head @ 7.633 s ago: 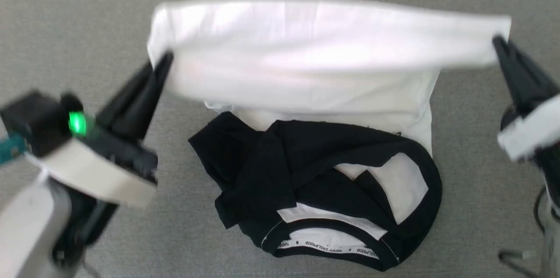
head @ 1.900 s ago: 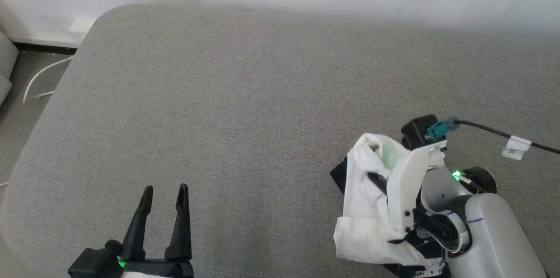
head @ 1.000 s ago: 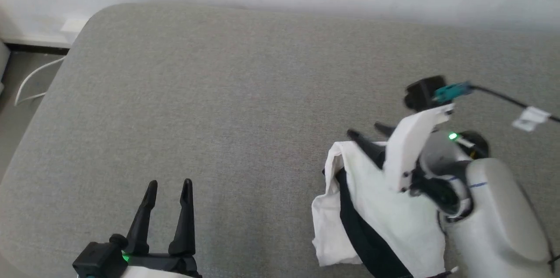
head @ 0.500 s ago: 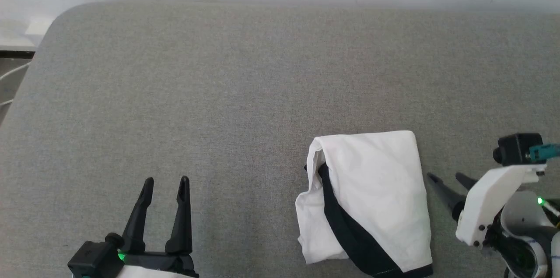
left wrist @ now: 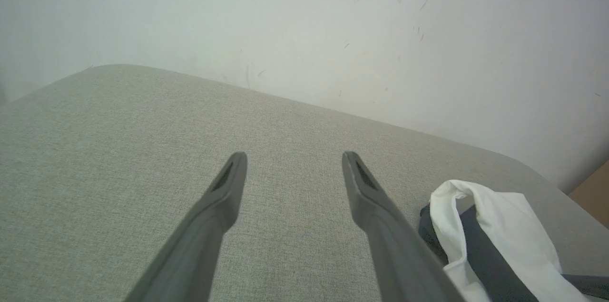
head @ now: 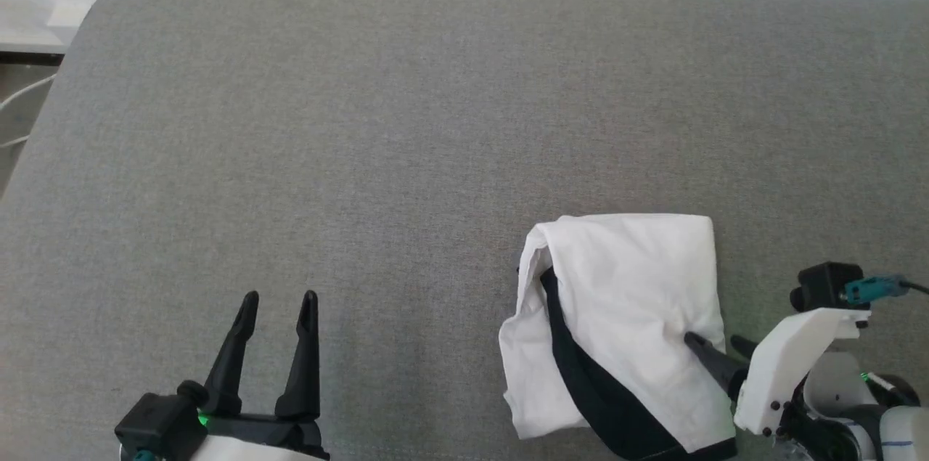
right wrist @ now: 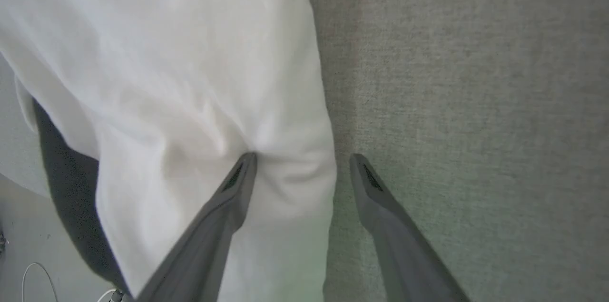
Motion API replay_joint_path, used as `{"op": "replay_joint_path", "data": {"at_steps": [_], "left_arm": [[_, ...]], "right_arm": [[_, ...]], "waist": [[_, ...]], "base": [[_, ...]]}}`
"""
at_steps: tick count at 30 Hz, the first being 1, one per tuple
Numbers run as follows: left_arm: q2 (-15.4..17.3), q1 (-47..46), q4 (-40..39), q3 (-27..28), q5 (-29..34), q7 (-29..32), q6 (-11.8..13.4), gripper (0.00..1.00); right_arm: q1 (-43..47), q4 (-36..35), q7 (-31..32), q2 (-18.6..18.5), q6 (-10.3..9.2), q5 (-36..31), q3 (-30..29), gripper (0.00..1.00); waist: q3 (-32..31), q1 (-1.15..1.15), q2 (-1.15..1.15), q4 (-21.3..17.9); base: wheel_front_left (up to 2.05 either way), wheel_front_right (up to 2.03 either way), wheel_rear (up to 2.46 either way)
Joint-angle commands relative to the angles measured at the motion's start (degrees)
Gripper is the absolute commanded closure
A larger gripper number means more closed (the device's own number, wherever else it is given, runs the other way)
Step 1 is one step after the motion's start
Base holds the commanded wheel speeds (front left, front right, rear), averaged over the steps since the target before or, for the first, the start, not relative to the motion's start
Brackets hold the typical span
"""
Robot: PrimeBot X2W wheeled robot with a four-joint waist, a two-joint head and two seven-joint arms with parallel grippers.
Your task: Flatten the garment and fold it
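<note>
garment: folded, front-right of cushion | right gripper: jaws open, one finger pressing garment's right edge | left gripper: jaws open, empty, front-left

Folded white fabric T-shirt with a black band runs off the bottom edge here, inner layers tucked out of sight, and the dark-fingered left gripper and right gripper lose their wrists there too.
</note>
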Motion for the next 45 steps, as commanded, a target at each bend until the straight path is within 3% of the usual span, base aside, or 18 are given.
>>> {"op": "replay_joint_path", "data": {"at_steps": [1,10,11,12,13,25,45], "left_arm": [[0.4,-1.1,0.0,0.0,-0.3,0.2,-0.2,0.0],[0.9,-1.9,0.4,-0.9,-0.6,0.6,-0.4,0.0],[1.0,-1.9,0.4,-0.9,-0.7,0.6,-0.4,0.0],[1.0,-2.0,0.4,-1.0,-0.7,0.6,-0.4,0.0],[1.0,-2.1,0.5,-1.1,-0.7,0.6,-0.4,0.0],[0.9,-1.6,-0.2,-0.6,-0.9,0.1,0.7,0.0],[4.7,-6.8,-7.6,-1.2,1.6,1.6,1.0,0.0]], "right_arm": [[-0.4,0.3,-0.4,0.2,-0.04,0.3,0.2,0.0],[-3.6,7.8,-2.4,0.2,-0.04,-0.6,3.5,0.0],[-4.2,8.3,-3.3,0.2,-0.04,-0.9,3.3,0.45],[-4.7,9.0,-4.3,0.2,-0.04,-1.4,2.7,0.77],[-5.2,9.4,-4.8,0.3,-0.04,-2.0,3.0,1.0],[-9.9,5.2,-6.9,-1.1,-0.04,-3.0,4.9,1.0],[-29.0,6.2,-3.9,-10.7,-0.04,-4.9,6.2,1.0]], "waist": [[0.1,0.0,-0.01,0.4],[0.7,0.0,-0.01,2.0],[0.8,0.0,-0.01,2.1],[0.8,0.0,-0.01,2.1],[0.8,0.0,-0.01,2.2],[0.0,0.0,-0.01,-1.2],[9.6,0.0,-0.01,-11.1]], "base": [[0.0,0.0,0.0],[0.0,0.0,0.0],[0.0,0.0,0.0],[0.0,0.0,0.0],[0.0,0.0,0.0],[0.0,0.0,0.0],[0.0,0.0,0.0]]}}
